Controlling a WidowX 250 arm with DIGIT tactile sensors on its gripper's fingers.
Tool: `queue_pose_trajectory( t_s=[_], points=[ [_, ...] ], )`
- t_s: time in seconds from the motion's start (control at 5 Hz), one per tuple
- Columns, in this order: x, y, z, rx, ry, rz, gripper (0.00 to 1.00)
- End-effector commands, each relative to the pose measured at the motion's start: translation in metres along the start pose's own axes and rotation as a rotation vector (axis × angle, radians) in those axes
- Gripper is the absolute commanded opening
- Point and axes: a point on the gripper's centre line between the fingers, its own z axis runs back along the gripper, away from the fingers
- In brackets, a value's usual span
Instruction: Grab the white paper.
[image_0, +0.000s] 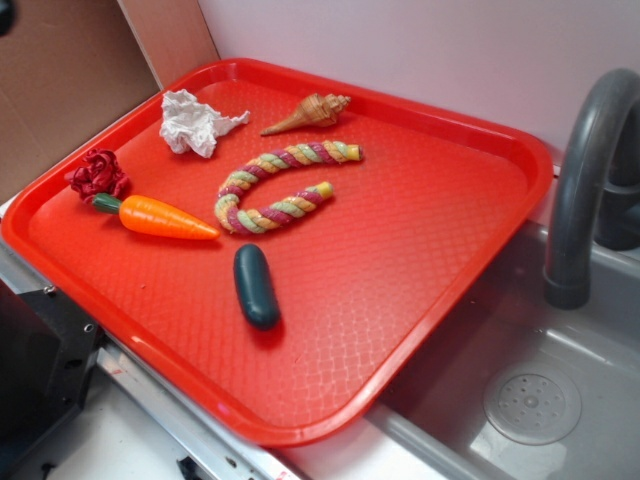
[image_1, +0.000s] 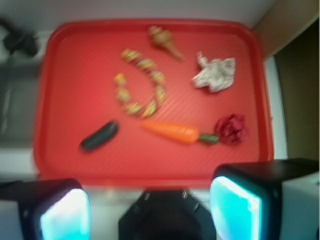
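Jaws stand wide apart at the bottom of the wrist view, gripper (image_1: 150, 207) holding nothing, its two pale pads framing the near rim of the red tray (image_1: 55, 165). Everything lies ahead of the jaws on that tray. Far to the left and ahead sits a dark green pickle (image_1: 99, 136), alone, with bare tray all around it. Ahead near the centre curls a braided rope (image_1: 142, 85) in a horseshoe, and beyond it, close to the far rim, a seashell (image_1: 166, 42). Nearer the jaws an orange carrot (image_1: 172, 132) lies crosswise, its green stem just beside a dark red wad (image_1: 231, 128). White paper (image_1: 215, 74) rests ahead and to the right, past the red wad and apart from it, with open tray between it and the seashell. In the exterior view the paper (image_0: 196, 123) sits near the tray's back corner, while a grey sink (image_0: 520, 400) and a faucet (image_0: 585, 180) border the tray's other side.
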Motion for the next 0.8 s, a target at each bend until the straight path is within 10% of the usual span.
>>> queue_pose_trajectory(
  t_s=[0.0,0.6],
  points=[
    [0.037,0.039,-0.031,0.105,-0.085,0.142,1.0],
    [0.086,0.093,-0.11,0.137,0.015,0.177,1.0]
  ],
)
